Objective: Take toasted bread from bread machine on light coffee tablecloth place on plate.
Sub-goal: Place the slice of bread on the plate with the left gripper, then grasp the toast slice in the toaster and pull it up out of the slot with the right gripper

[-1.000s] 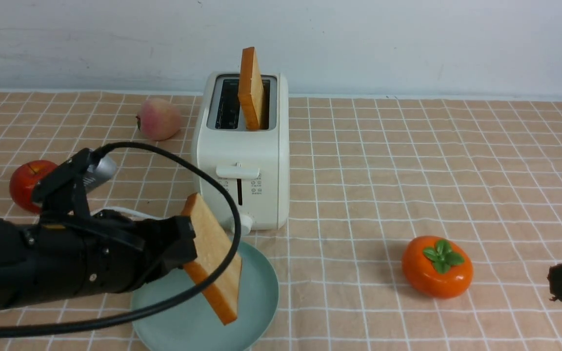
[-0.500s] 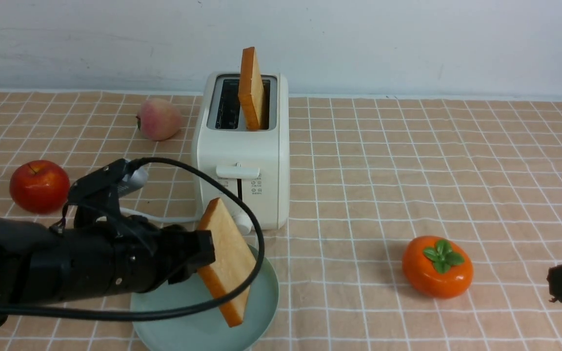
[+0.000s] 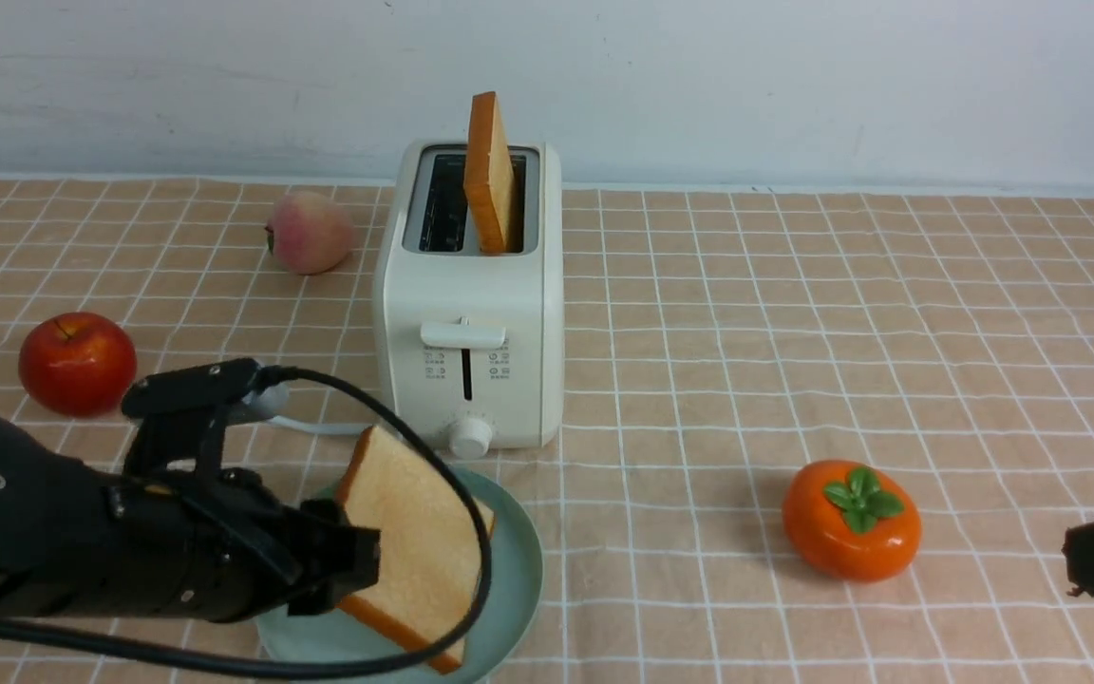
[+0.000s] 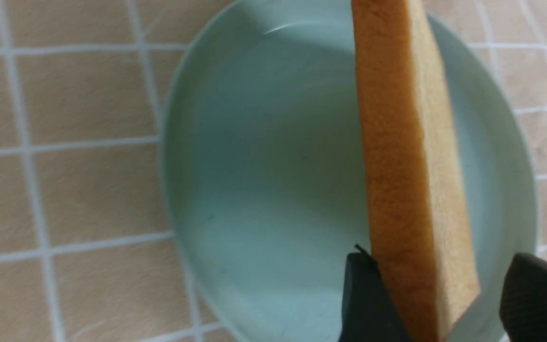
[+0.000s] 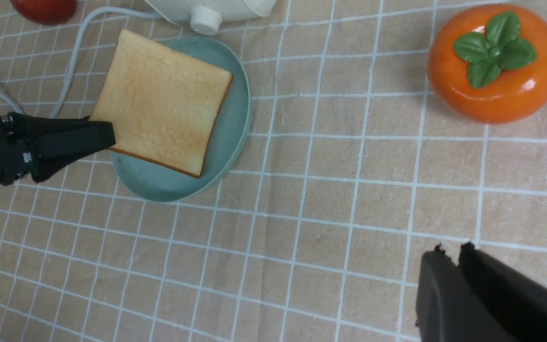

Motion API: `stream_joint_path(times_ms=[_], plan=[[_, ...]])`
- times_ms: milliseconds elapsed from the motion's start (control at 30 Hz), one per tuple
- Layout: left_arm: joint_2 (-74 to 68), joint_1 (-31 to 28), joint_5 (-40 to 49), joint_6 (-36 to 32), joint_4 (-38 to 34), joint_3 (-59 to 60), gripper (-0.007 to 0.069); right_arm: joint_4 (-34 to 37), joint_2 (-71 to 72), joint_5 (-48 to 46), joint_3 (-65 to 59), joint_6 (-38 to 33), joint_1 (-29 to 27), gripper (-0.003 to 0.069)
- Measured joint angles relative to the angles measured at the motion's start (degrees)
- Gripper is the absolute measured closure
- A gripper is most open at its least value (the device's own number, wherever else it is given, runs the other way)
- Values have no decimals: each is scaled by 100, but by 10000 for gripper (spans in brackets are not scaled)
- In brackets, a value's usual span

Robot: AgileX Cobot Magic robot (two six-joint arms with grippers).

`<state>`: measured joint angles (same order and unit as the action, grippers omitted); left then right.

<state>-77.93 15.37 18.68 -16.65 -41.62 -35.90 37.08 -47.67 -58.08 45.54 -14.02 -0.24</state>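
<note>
One slice of toasted bread (image 3: 414, 541) lies tilted on the mint-green plate (image 3: 514, 570), its near edge down. My left gripper (image 3: 357, 570) is low at the slice's left edge. In the left wrist view its jaws stand apart around the slice (image 4: 406, 166) over the plate (image 4: 264, 166); one finger touches the crust and the other is clear of it. The second slice (image 3: 488, 180) stands upright in the right slot of the cream bread machine (image 3: 471, 313). My right gripper (image 5: 451, 249) is shut and empty, raised at the front right.
On the light coffee tablecloth (image 3: 794, 332) an orange persimmon (image 3: 851, 518) sits right of the plate, a red apple (image 3: 77, 361) at the left and a peach (image 3: 308, 231) behind it. The toaster's white cord (image 3: 319, 426) runs left behind the plate.
My left gripper has come down and turned the slice from nearly upright to lying tilted on the plate, and its jaws have parted. The right gripper has not moved.
</note>
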Motion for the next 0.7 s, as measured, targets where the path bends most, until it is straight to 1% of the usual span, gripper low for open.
stream_joint_path(times_ms=[33, 67, 100, 200, 233, 267, 300, 333, 367, 400, 433, 600, 700], plan=[[0, -27, 0, 0, 49, -8, 252, 0, 0, 0, 0, 0, 0, 605], [0, -214, 239, 569, 355, -78, 265, 0, 0, -36, 0, 0, 0, 605], [0, -340, 453, 868, 563, -138, 275, 0, 0, -42, 0, 0, 0, 605], [7, -604, 1302, 1332, 1270, -367, 326, 0, -19, -22, 0, -21, 0, 603], [46, -669, 1647, 1529, 1637, -500, 376, 0, -50, -17, 0, -64, 0, 601], [83, -688, 1891, 1727, 1836, -574, 412, 0, -106, -32, 12, -117, 0, 599], [162, -701, 2092, 1928, 2072, -662, 466, 0, -193, -98, 61, -161, 0, 598], [181, -704, 2092, 1928, 2116, -678, 478, 0, -193, -98, 61, -161, 0, 598], [421, -714, 2294, 2191, 2413, -781, 566, 36, -472, -274, 272, -191, 0, 596], [606, -714, 2375, 2310, 2560, -813, 622, 80, -646, -370, 430, -198, 0, 596], [823, -714, 2413, 2362, 2658, -828, 638, 134, -799, -426, 574, -204, 0, 595], [1831, -714, 2574, 2440, 3001, -828, 638, 419, -1587, -290, 1403, -254, 140, 594], [2723, -714, 2646, 2452, 3123, -828, 638, 412, -2457, 129, 2235, -274, 782, 586]])
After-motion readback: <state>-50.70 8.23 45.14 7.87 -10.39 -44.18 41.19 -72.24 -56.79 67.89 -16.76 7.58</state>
